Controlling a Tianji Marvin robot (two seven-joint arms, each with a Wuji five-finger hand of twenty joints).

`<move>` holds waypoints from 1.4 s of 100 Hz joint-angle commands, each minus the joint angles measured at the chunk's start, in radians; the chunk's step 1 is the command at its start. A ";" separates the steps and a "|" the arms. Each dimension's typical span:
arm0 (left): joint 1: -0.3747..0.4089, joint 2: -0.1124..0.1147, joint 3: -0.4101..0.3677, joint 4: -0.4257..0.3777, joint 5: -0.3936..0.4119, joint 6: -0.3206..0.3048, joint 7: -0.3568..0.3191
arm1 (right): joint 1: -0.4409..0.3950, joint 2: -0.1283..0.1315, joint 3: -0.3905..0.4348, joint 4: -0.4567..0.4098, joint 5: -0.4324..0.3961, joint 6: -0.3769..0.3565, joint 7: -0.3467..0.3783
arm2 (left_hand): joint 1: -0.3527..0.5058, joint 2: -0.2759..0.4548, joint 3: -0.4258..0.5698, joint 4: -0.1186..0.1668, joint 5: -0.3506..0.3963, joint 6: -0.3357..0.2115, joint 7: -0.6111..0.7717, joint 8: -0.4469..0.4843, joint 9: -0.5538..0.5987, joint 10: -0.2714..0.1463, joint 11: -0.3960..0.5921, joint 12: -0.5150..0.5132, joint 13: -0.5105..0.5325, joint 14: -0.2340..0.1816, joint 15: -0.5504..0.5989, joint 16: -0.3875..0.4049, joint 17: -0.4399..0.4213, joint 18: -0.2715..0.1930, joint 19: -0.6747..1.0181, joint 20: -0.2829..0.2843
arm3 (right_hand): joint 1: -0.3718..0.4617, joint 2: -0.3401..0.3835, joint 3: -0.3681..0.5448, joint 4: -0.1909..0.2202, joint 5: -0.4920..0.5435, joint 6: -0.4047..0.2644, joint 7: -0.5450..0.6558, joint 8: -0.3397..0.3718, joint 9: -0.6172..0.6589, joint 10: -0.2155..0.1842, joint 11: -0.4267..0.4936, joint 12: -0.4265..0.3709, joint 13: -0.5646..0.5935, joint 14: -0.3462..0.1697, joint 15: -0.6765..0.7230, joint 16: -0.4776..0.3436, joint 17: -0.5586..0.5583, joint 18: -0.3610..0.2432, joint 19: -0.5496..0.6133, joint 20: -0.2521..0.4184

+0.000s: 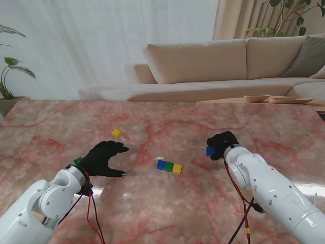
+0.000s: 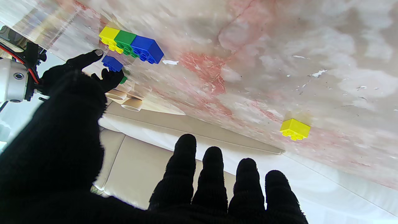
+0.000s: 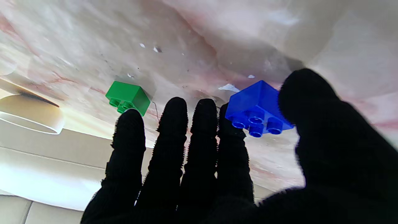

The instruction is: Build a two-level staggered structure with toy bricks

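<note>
Item: marble table (image 1: 213, 213), pink-veined, carrying loose toy bricks and one started row.

Row of three bricks (image 1: 169, 166): blue, green, yellow, joined side by side, lying near the middle of the table, somewhat toward the near edge. This is serving as the lower level.

Right hand (image 1: 222, 145): gloved, hovering over the table right of the row and apart from it, pinching a blue brick (image 1: 210, 151) between thumb and forefinger. In the right wrist view the blue brick (image 3: 257, 107) is showing its studs toward the camera, with the thumb pressing one side face.

Left hand (image 1: 103, 158): gloved, fingers spread and holding nothing, raised over the table left of the row.

Loose stock: a yellow brick (image 1: 116, 133) lying farther toward the back edge, beyond the left hand; a green brick (image 1: 77, 161) just beside the left wrist.

Step in hand, as judged: carrying the blue brick to the row for the second level. Doing it well is meaning keeping the pinch on the side faces, turning the studs upward, and lining the brick over a seam between two lower bricks so it is sitting staggered. Pressing straight down matters; the free hand bracing the row would be stopping it from sliding on the smooth marble.
</note>
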 commanded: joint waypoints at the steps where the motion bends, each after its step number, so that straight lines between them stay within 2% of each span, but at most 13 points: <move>1: 0.005 0.000 0.001 -0.003 0.001 0.004 -0.002 | -0.015 -0.006 -0.009 0.018 0.007 0.008 0.014 | 0.025 0.027 -0.039 0.034 0.016 0.016 -0.010 -0.011 -0.036 0.002 -0.027 -0.014 -0.024 -0.046 -0.024 -0.016 -0.003 -0.043 -0.044 -0.016 | -0.001 0.008 -0.040 -0.038 0.025 -0.036 0.002 -0.029 0.009 -0.013 0.013 0.019 0.032 -0.011 0.020 0.019 -0.002 -0.009 0.038 0.002; 12: 0.006 0.000 0.001 -0.005 0.002 0.003 -0.004 | -0.020 -0.009 -0.012 0.025 0.023 0.019 -0.001 | 0.026 0.031 -0.041 0.035 0.016 0.017 -0.010 -0.011 -0.038 0.004 -0.027 -0.014 -0.024 -0.045 -0.025 -0.015 0.000 -0.043 -0.050 -0.026 | -0.002 0.027 -0.045 -0.027 0.060 -0.044 0.023 -0.027 0.036 -0.017 0.024 0.023 0.053 -0.012 0.030 0.023 0.013 -0.009 0.048 0.003; 18: 0.007 0.000 0.000 -0.006 0.003 0.004 -0.004 | -0.023 -0.012 -0.012 0.029 0.031 0.029 -0.015 | 0.028 0.032 -0.041 0.036 0.017 0.016 -0.009 -0.010 -0.037 0.005 -0.026 -0.013 -0.024 -0.045 -0.024 -0.015 0.001 -0.044 -0.052 -0.030 | 0.004 0.022 0.016 -0.025 0.087 -0.062 0.056 -0.031 0.074 -0.024 0.035 0.029 0.083 -0.015 0.047 0.032 0.033 -0.009 0.068 0.003; 23: 0.008 0.000 -0.001 -0.007 0.001 0.005 -0.004 | -0.026 -0.014 -0.012 0.030 0.033 0.034 -0.022 | 0.028 0.035 -0.041 0.037 0.017 0.018 -0.009 -0.010 -0.037 0.005 -0.026 -0.013 -0.025 -0.044 -0.024 -0.015 0.001 -0.044 -0.053 -0.033 | 0.024 0.016 0.047 -0.097 0.107 -0.088 0.092 -0.056 0.112 -0.032 0.040 0.032 0.112 -0.020 0.058 0.038 0.054 -0.009 0.084 0.000; 25: 0.009 0.000 -0.001 -0.007 0.001 0.005 -0.004 | -0.027 -0.014 -0.012 0.031 0.035 0.034 -0.027 | 0.028 0.037 -0.042 0.037 0.017 0.018 -0.009 -0.010 -0.037 0.005 -0.026 -0.013 -0.025 -0.045 -0.024 -0.015 0.001 -0.044 -0.054 -0.034 | 0.034 0.010 0.052 -0.114 0.113 -0.099 0.105 -0.064 0.123 -0.035 0.042 0.033 0.122 -0.021 0.061 0.040 0.060 -0.009 0.088 -0.001; 26: 0.009 0.000 -0.001 -0.007 0.002 0.005 -0.004 | -0.027 -0.015 -0.011 0.032 0.036 0.034 -0.030 | 0.028 0.037 -0.042 0.037 0.017 0.017 -0.009 -0.010 -0.037 0.005 -0.026 -0.013 -0.025 -0.045 -0.024 -0.015 0.001 -0.044 -0.054 -0.034 | 0.036 0.006 0.063 -0.125 0.111 -0.105 0.132 -0.091 0.129 -0.036 0.042 0.036 0.126 -0.021 0.062 0.043 0.063 -0.009 0.092 -0.005; 32: 0.010 0.000 -0.002 -0.008 0.002 0.006 -0.004 | -0.032 -0.017 -0.010 0.034 0.040 0.037 -0.047 | 0.028 0.040 -0.043 0.037 0.016 0.018 -0.010 -0.011 -0.037 0.006 -0.025 -0.013 -0.026 -0.045 -0.024 -0.014 0.002 -0.044 -0.055 -0.037 | 0.063 -0.013 0.078 -0.149 0.131 -0.139 0.190 -0.128 0.175 -0.043 0.052 0.042 0.161 -0.027 0.079 0.052 0.087 -0.009 0.110 -0.006; 34: 0.010 0.000 -0.002 -0.009 0.002 0.006 -0.004 | -0.034 -0.018 -0.007 0.034 0.042 0.037 -0.052 | 0.029 0.040 -0.044 0.038 0.016 0.019 -0.010 -0.011 -0.037 0.007 -0.025 -0.013 -0.025 -0.044 -0.023 -0.014 0.002 -0.044 -0.055 -0.038 | 0.067 -0.020 0.089 -0.156 0.132 -0.151 0.230 -0.167 0.192 -0.043 0.045 0.076 0.173 -0.029 0.084 0.058 0.094 -0.009 0.116 -0.010; 40: 0.011 -0.001 -0.002 -0.008 0.001 0.006 -0.002 | -0.043 -0.022 0.001 0.034 0.055 0.037 -0.066 | 0.028 0.043 -0.046 0.038 0.017 0.018 -0.010 -0.011 -0.038 0.007 -0.025 -0.013 -0.025 -0.044 -0.023 -0.014 0.003 -0.045 -0.056 -0.041 | 0.083 -0.039 0.112 -0.161 0.146 -0.176 0.287 -0.213 0.231 -0.042 0.035 0.121 0.196 -0.030 0.098 0.069 0.107 -0.009 0.129 -0.011; 53: 0.012 -0.001 -0.002 -0.008 -0.002 0.005 -0.001 | -0.079 -0.027 0.030 0.001 0.055 0.052 -0.074 | 0.030 0.046 -0.049 0.039 0.017 0.019 -0.010 -0.011 -0.036 0.008 -0.025 -0.013 -0.025 -0.044 -0.022 -0.013 0.003 -0.045 -0.057 -0.046 | 0.089 -0.052 0.142 -0.159 0.173 -0.182 0.307 -0.240 0.269 -0.037 0.029 0.136 0.219 -0.026 0.116 0.080 0.119 -0.005 0.146 -0.008; 88: 0.016 -0.003 0.001 -0.008 -0.011 0.000 0.008 | -0.245 -0.036 0.123 -0.209 0.005 0.143 -0.034 | 0.033 0.055 -0.055 0.042 0.020 0.020 -0.010 -0.011 -0.034 0.007 -0.026 -0.013 -0.026 -0.044 -0.022 -0.014 0.004 -0.047 -0.059 -0.058 | 0.085 -0.064 0.182 -0.165 0.228 -0.171 0.316 -0.271 0.326 -0.018 0.021 0.160 0.253 -0.007 0.136 0.096 0.136 0.014 0.171 -0.004; 116: 0.019 -0.003 0.006 -0.016 -0.018 -0.010 0.009 | -0.298 -0.042 0.116 -0.291 0.000 0.164 -0.035 | 0.034 0.057 -0.056 0.044 0.022 0.017 -0.009 -0.010 -0.035 0.005 -0.027 -0.014 -0.026 -0.046 -0.024 -0.016 0.005 -0.047 -0.062 -0.067 | 0.085 -0.064 0.183 -0.167 0.235 -0.168 0.313 -0.274 0.334 -0.013 0.015 0.168 0.257 -0.004 0.139 0.100 0.136 0.018 0.175 -0.004; 140: 0.026 -0.004 0.001 -0.023 -0.017 -0.018 0.016 | -0.297 -0.049 0.076 -0.314 0.017 0.195 -0.053 | 0.033 0.059 -0.057 0.044 0.023 0.017 -0.008 -0.010 -0.033 0.006 -0.028 -0.015 -0.025 -0.046 -0.025 -0.016 0.005 -0.046 -0.061 -0.071 | 0.079 -0.057 0.170 -0.169 0.233 -0.161 0.309 -0.276 0.332 -0.010 0.017 0.179 0.255 -0.002 0.145 0.108 0.131 0.020 0.179 -0.002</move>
